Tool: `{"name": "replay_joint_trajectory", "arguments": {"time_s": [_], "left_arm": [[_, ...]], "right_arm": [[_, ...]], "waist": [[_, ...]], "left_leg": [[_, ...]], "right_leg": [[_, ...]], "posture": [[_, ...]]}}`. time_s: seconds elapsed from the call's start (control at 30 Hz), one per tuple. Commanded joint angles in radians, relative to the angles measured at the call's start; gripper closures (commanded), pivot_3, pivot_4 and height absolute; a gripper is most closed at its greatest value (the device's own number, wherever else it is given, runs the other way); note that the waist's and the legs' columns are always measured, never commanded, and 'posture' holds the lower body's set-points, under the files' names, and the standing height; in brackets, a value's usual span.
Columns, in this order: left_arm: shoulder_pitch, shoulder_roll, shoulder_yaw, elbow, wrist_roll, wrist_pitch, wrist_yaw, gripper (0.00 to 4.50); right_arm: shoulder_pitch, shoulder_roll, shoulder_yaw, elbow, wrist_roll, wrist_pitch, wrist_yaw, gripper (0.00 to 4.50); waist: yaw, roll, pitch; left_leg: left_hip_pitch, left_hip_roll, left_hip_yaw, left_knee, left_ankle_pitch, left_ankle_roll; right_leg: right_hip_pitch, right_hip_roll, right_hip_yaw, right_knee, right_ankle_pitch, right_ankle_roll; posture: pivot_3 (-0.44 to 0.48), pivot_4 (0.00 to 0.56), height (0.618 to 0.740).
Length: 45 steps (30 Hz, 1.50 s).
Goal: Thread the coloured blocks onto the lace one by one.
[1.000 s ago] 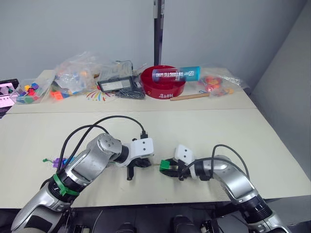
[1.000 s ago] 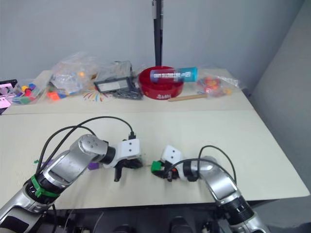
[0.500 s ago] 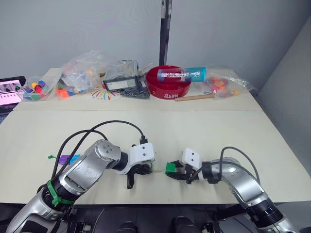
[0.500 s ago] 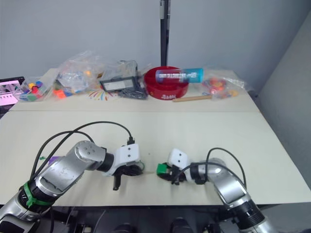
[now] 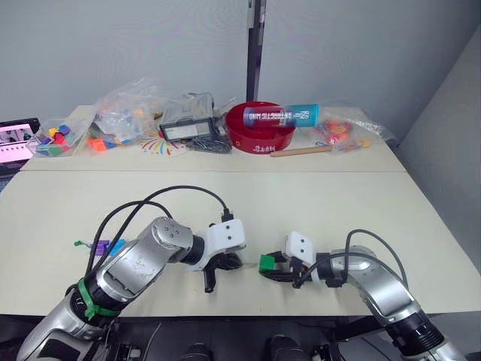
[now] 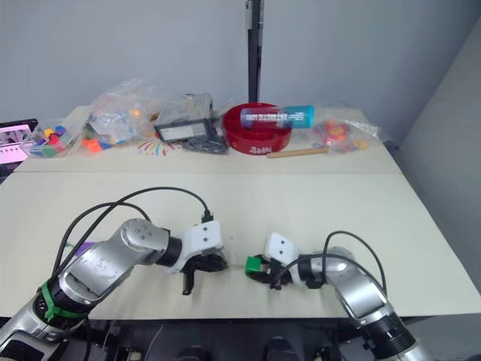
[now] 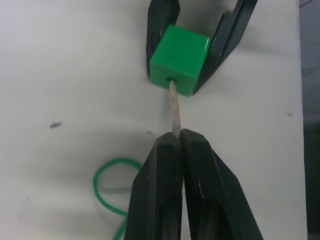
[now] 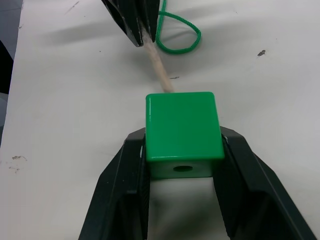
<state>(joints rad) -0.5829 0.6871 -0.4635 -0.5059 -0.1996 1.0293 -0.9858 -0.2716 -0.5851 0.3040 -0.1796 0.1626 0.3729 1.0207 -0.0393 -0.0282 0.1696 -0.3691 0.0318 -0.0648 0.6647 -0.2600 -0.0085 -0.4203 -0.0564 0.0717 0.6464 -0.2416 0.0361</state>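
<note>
Thin green lace (image 7: 107,187), pale stiff tip (image 7: 174,112) pinched in the closed left gripper (image 7: 178,140), just entering the hole of small green plastic cube (image 8: 183,131), clamped by right gripper (image 8: 184,172) over table. Next: push tip through straight.

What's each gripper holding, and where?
Left gripper: lace, pinched at its pale tip. Right gripper: green block, clamped on two opposite sides.
</note>
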Motion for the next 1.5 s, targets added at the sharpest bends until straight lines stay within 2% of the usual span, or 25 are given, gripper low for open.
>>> {"name": "replay_joint_trajectory", "arguments": {"time_s": [0.03, 0.37, 0.73, 1.1, 1.5], "left_arm": [[-0.020, 0.001, -0.001, -0.014, -0.014, -0.002, 0.013, 4.50], [-0.028, 0.006, -0.011, -0.001, -0.016, -0.010, 0.020, 4.50], [-0.038, -0.033, -0.025, 0.018, -0.015, -0.030, 0.030, 4.50], [-0.042, -0.130, -0.057, 0.112, 0.003, -0.108, 0.046, 4.50], [-0.057, -0.125, -0.030, 0.121, 0.007, -0.119, 0.045, 4.50]], "right_arm": [[0.020, -0.010, 0.029, 0.002, -0.013, 0.020, 0.007, 3.31], [0.018, -0.010, 0.026, -0.011, -0.006, 0.028, 0.007, 3.31], [0.005, 0.007, 0.034, -0.023, -0.004, 0.045, 0.000, 3.31], [-0.015, 0.048, 0.054, -0.068, -0.001, 0.084, -0.010, 3.31], [0.013, 0.038, 0.056, -0.064, 0.003, 0.070, -0.003, 3.31]], "waist": [[0.000, 0.000, 0.000], [0.000, 0.000, 0.000], [0.000, 0.000, 0.000], [0.003, 0.000, 0.000], [0.004, 0.000, 0.000]], "left_leg": [[0.000, 0.000, 0.000, 0.000, 0.000, 0.000], [0.000, 0.000, 0.000, 0.000, 0.000, 0.000], [0.000, 0.000, 0.000, 0.000, 0.000, 0.000], [0.001, 0.000, 0.000, 0.003, 0.000, 0.000], [0.001, 0.000, 0.000, 0.004, 0.000, 0.000]], "right_leg": [[0.000, 0.000, 0.000, 0.000, 0.000, 0.000], [0.000, 0.000, 0.000, 0.000, 0.000, 0.000], [0.000, 0.000, 0.000, 0.000, 0.000, 0.000], [0.002, 0.000, 0.000, 0.001, 0.000, 0.000], [0.002, 0.000, 0.000, 0.001, 0.001, 0.000]], "posture": [[0.000, 0.150, 0.731], [0.000, 0.150, 0.731], [0.000, 0.150, 0.731], [0.000, 0.150, 0.731], [0.000, 0.150, 0.731]]}}
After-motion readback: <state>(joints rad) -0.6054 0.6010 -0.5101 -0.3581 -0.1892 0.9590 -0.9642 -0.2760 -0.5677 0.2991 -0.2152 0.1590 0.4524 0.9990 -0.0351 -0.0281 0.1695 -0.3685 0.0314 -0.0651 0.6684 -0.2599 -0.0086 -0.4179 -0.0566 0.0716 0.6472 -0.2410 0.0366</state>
